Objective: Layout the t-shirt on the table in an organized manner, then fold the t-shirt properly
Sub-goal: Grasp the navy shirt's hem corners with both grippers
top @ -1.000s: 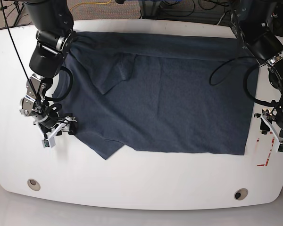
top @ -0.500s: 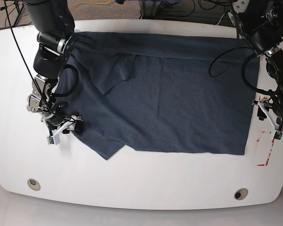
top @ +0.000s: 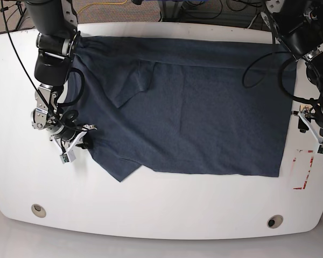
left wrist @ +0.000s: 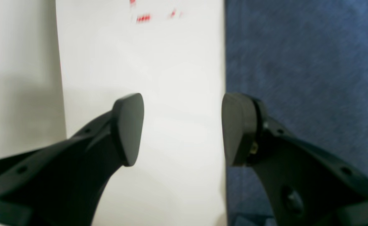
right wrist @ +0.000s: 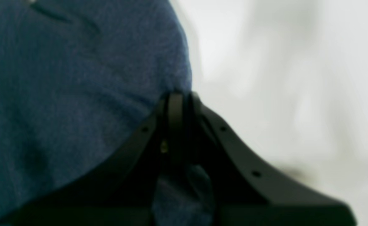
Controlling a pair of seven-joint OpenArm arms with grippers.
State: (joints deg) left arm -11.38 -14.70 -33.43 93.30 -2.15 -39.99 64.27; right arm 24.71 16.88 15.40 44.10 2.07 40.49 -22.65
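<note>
T-shirt [top: 188, 113] spread on table [top: 151, 209], grommet holes [top: 38, 210] near front edge

the t-shirt [top: 194, 113] is dark slate-blue, heathered, spread mostly flat across the table [top: 151, 209], plain side up. a sleeve lies folded inward over the body toward the upper left, and a pointed corner juts out at the lower left. its right edge runs straight. the table is glossy white with rounded corners and two round metal grommets along the near edge.

Tangled cables [top: 204, 8] on the carpet floor [top: 105, 9] behind.
</note>
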